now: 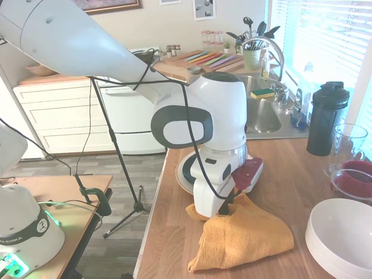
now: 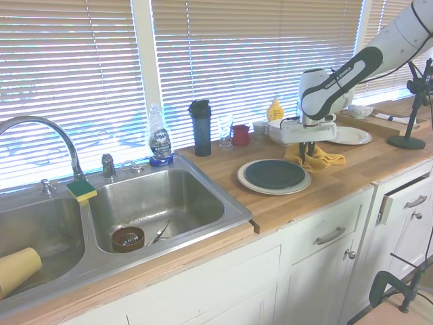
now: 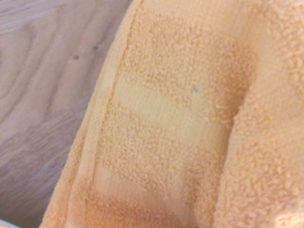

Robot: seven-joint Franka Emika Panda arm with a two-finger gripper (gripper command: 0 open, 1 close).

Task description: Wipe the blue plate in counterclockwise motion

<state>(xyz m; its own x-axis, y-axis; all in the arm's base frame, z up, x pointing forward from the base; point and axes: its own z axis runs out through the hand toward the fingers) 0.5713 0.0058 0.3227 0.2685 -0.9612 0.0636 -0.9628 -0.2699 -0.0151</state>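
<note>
A white robot arm's gripper [image 2: 310,147] presses down into a crumpled orange towel [image 1: 241,235] on a wooden kitchen counter [image 1: 174,232]. The fingers are sunk in the folds, and how far apart they stand cannot be told. From the wrist camera, the towel's looped pile [image 3: 190,118] fills nearly the whole view, with a strip of bare wood grain alongside its hemmed edge.

Just beside the gripper, toward the sink, lies the blue plate [image 2: 274,174], dark and glossy, stacked on a larger cream plate [image 2: 248,181] whose rim shows all around it. The towel stops short of the blue plate; in the second exterior view a narrow band of counter appears to part them, though the first exterior view hides most of the stack behind the arm.

On the gripper's other side, away from the sink, a big white bowl [image 1: 343,235] stands on the counter. Behind the gripper, near the window blinds, stand a red cup [image 2: 241,135], a clear glass [image 2: 225,132] and a tall black shaker bottle [image 2: 201,128].

Farther along the counter, well apart from the gripper, a bottle of dish soap [image 2: 159,138] stands at the back edge of the steel sink [image 2: 203,217]. A yellow and green sponge [image 2: 81,190] lies on the sink's divider, beneath the curved tap [image 2: 40,128].
</note>
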